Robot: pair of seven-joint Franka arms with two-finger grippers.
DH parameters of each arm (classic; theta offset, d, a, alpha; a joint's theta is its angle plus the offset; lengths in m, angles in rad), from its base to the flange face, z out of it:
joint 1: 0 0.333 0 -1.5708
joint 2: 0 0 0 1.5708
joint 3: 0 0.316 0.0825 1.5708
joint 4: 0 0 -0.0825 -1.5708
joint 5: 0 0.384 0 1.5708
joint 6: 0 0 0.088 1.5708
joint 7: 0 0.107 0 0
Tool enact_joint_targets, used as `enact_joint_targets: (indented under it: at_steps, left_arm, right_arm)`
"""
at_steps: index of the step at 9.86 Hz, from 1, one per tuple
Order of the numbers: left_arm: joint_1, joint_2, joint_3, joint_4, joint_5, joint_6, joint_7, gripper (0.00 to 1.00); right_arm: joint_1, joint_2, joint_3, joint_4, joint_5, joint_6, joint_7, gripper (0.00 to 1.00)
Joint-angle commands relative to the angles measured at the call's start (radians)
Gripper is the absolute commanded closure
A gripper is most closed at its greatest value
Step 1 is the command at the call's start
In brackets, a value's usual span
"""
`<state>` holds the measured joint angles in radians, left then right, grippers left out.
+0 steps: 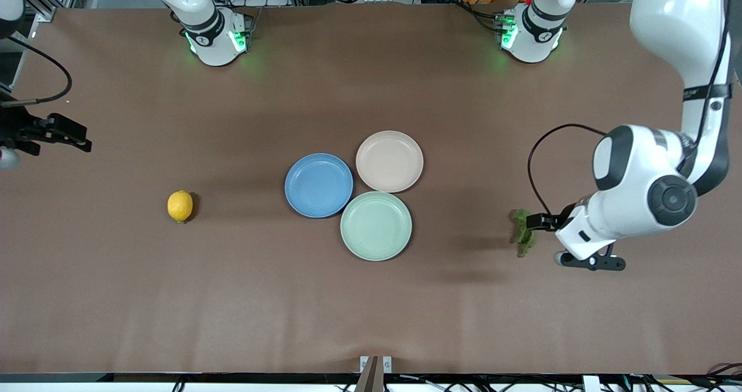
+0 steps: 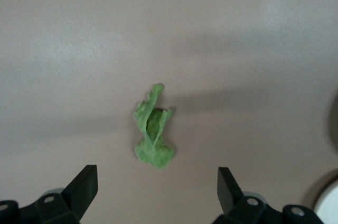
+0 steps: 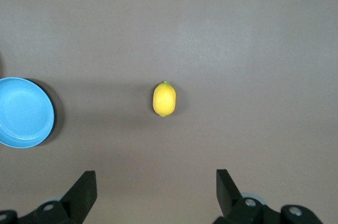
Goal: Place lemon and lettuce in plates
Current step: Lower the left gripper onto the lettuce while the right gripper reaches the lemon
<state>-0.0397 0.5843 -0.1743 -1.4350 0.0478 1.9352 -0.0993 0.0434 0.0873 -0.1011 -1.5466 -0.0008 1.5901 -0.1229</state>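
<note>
The table [image 1: 116, 299] wears a matt brown, paper-like cover, the blue plate [image 1: 318, 185], beige-pink plate [image 1: 389, 161] and mint-green plate [image 1: 376, 225] look like smooth satin plastic, the lemon [image 1: 180, 206] is smooth-skinned, and the lettuce [image 2: 153, 129] is wrinkled.

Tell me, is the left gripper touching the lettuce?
Apart. In the left wrist view the left gripper has open fingers, with bare table between them and the lettuce.
</note>
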Motion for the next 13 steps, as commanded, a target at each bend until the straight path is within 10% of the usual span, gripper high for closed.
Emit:
enact_joint_targets:
  at_steps: [1,13]
  left_arm:
    - [-0.002,0.063,0.001,0.018,0.082,0.025,0.021,0.0]
    - [-0.012,0.172,0.001,-0.048,0.092,0.087,0.006,0.0]
  right_arm:
    - [0.004,0.006,0.006,-0.082,-0.001,0.083,0.003,0.0]
    - [-0.037,0.17,0.004,-0.299,-0.001,0.373,0.061,0.0]
